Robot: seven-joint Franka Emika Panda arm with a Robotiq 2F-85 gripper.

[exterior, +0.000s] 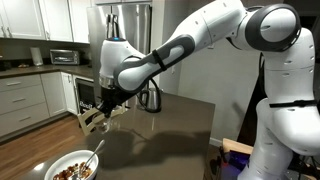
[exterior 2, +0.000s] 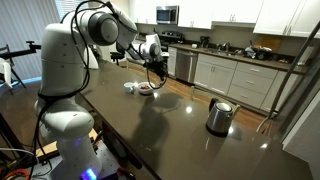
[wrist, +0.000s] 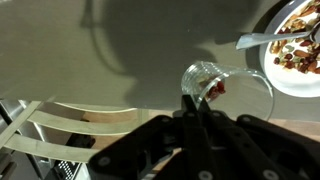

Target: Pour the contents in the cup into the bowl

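One clear cup (wrist: 228, 90) sits pinched in the tool (wrist: 197, 108), whose fingers are drawn narrow onto the glass near one end in the wrist view. The cup is held roughly upright and lifted off the bench (wrist: 120, 60). Its body hangs near the bowl (wrist: 276, 80) without touching it; the bowl lies just beside it at upper right, with a spoon (wrist: 255, 40) handle jutting over the rim. In an exterior view the tool (exterior: 103, 104) hangs above the bench edge, the bowl (exterior: 53, 166) lower and nearer the corner. A slatted chair (wrist: 60, 118) stands just past that edge. The kettle (exterior: 150, 97) is well apart, with bare dark bench between.
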